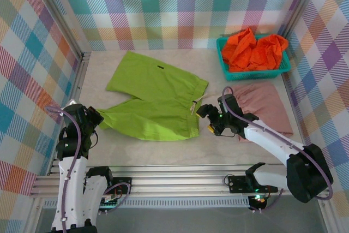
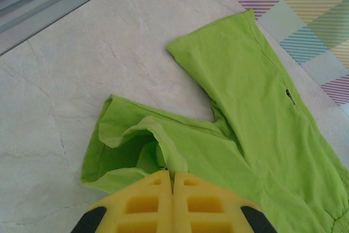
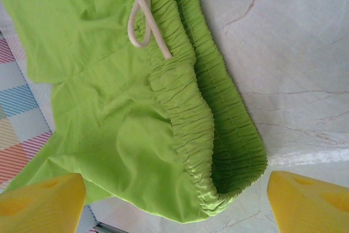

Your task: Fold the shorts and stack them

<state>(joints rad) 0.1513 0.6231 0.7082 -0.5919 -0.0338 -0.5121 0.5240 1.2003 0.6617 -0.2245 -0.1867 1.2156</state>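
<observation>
Here the lime green shorts (image 1: 152,102) lie spread on the surface (image 1: 163,148), legs towards the left arm and waistband (image 3: 191,113) towards the right, so each arm can take one end for a fold. The left fingers (image 2: 191,200) are pressed tight together at the near leg hem (image 2: 125,129). A ridge of cloth rises straight into their tips and the leg opening gapes beside it, so they seem to be pinching that hem rather than merely resting on it.

The right fingers (image 3: 43,197) stand wide apart, straddling the near corner of the gathered waistband, which lies between them with neither finger touching it. The white drawstring (image 3: 143,20) lies farther along, well clear. My guess is that this is the approach to a second grip, so the near half can be folded over the far one.

The dusty pink shorts (image 1: 267,105) lie flat beside the right arm, partly hidden by it. The orange shorts (image 1: 251,47) are crumpled in the teal basket (image 1: 256,73).
</observation>
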